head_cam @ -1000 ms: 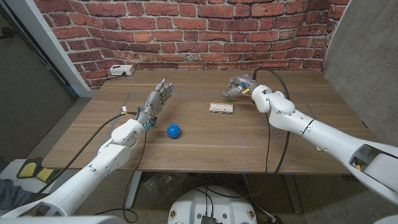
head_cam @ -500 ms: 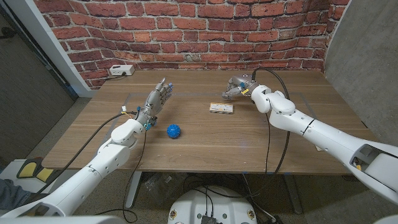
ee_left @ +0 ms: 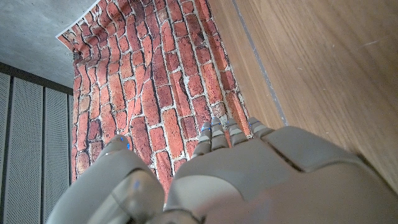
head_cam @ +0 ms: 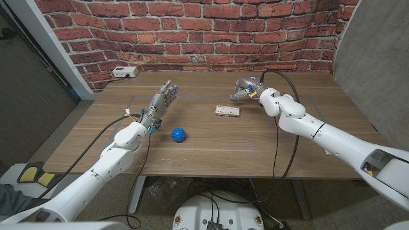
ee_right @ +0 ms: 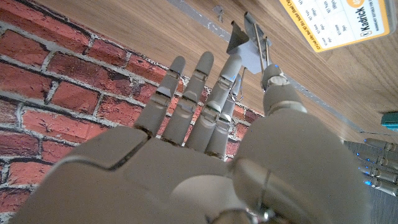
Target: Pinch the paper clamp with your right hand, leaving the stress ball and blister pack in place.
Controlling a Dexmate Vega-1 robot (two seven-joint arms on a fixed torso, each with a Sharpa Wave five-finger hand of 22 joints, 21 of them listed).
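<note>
Fingers [ee_right: 231,71] of my right hand [head_cam: 243,89] reach to the clamp [ee_right: 247,45] at the far side of the table [head_cam: 211,144], just beyond the blister pack [head_cam: 229,111]. In the right wrist view the thumb and a fingertip sit right at the clamp's wire handles, other fingers extended alongside. Looks like a pinch on the handles. Clamp body is held up off the wood near the pack's corner.

Left hand [head_cam: 160,103] is held above the table's left side, fingers straight and close together, holding nothing, pointing toward the brick wall [head_cam: 192,32]. Ball [head_cam: 177,134] sits on the table just right of my left forearm, well apart from the pack. White box [head_cam: 124,72] at the table's far left edge.
</note>
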